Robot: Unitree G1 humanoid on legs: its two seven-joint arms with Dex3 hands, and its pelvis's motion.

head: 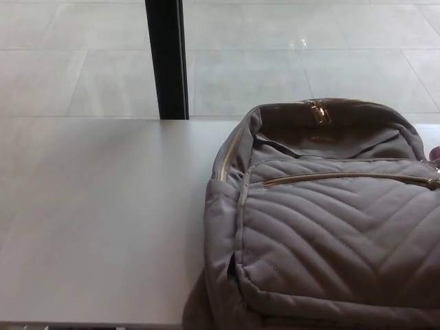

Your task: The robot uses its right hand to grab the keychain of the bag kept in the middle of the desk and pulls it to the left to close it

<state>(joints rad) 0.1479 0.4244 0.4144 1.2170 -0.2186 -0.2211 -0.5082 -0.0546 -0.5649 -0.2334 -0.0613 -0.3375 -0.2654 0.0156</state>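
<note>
One quilted grey bag (330,234) lies on the pale desk (103,206), its gold zipper (344,177) running across the front. Neither robot hand shows, so I cannot tell how the fingers stand.

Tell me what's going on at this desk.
Nothing is being handled right now: neither robot hand is in view. A grey quilted backpack lies on the right part of the white desk, front side up. Its gold front zip runs across the pocket, with the zip pull apparently at the far right end, untouched. The closing pull to the left has not begun.
</note>
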